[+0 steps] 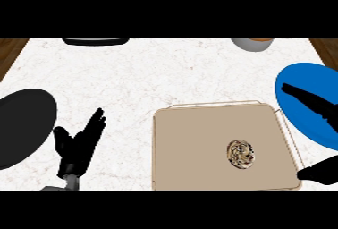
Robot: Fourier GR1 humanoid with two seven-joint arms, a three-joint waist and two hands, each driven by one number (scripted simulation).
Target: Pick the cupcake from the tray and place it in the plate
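Note:
The cupcake (pixel 240 154), brown and swirled as seen from above, sits on the tan tray (pixel 198 134), right of its middle. A blue plate (pixel 300 112) lies against the tray's right side. My right hand (pixel 311 103) enters from the right edge, open, with straight fingers stretched over the blue plate. Another part of it shows lower down by the tray's near right corner. It is apart from the cupcake and holds nothing. My left hand (pixel 78 144) rests open, fingers up, left of the tray.
A black plate (pixel 23 125) lies at the left edge, beside my left hand. At the far edge sit a dark object (pixel 95 41) and a grey bowl (pixel 253 44). The white marble counter (pixel 165 71) ends in wood at both top corners.

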